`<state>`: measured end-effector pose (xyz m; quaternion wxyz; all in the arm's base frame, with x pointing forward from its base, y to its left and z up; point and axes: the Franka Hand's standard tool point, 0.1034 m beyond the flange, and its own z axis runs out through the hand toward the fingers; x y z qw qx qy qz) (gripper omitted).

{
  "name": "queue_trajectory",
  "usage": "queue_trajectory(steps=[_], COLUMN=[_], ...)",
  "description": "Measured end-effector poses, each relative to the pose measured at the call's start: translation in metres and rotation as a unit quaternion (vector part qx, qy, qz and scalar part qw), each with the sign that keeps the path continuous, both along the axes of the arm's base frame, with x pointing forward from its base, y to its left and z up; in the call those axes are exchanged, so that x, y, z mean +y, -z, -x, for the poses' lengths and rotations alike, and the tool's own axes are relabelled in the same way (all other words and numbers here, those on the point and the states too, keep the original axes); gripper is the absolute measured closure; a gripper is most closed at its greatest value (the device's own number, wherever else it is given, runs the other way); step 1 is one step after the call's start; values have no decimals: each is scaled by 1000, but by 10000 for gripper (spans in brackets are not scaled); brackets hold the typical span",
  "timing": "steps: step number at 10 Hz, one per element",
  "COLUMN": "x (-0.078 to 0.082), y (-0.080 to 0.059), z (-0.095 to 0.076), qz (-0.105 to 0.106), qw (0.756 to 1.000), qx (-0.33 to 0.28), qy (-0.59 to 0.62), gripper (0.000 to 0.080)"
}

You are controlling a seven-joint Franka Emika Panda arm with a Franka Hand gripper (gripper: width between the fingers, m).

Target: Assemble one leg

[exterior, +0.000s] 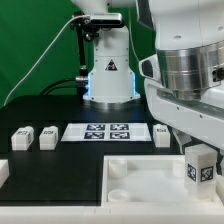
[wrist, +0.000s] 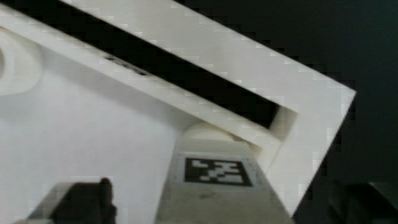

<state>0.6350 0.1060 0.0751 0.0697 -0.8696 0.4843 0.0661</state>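
**A:** Here's the leg (exterior: pixel 200 166), a small white rectangular plastic block with a square black-and-white tag. It stands upright at the corner of the big white square plastic tray (exterior: pixel 150 186), on the exterior view's right.

**B:** And the bulky silver-and-white two-finger gripper (exterior: pixel 197 148) hangs right above it. From the wrist, one dark finger (wrist: pixel 80 205) shows with bare tray between it and the block. So I read the claw as released, not clamping.

**A:** Is the leg fully home in its socket?

**B:** Can't tell; its base is hidden behind the tray's rim.

**A:** So what makes this step go well?

**B:** My call: centre the fingers on the block's flat sides and close squarely. Then keep it vertical while pressing or turning it in. Any tilt could jam the socket or drag the tray.

**A:** And the spare small white blocks (exterior: pixel 47 137) beside the flat white marker board (exterior: pixel 105 131)?

**B:** Well apart, no bother.
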Motion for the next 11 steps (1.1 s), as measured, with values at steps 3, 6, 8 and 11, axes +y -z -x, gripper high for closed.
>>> queue_trajectory(steps=[3, 6, 8, 11], x=[-3, -2, -3, -10], y=[0, -2, -4, -4], z=[4, 3, 2, 1], qz=[-12, -16, -8, -16], qw=[978, 925, 860, 796], qx=[-23, -48, -61, -77], qy=[-207, -376, -507, -600], gripper=[151, 151, 151, 151])
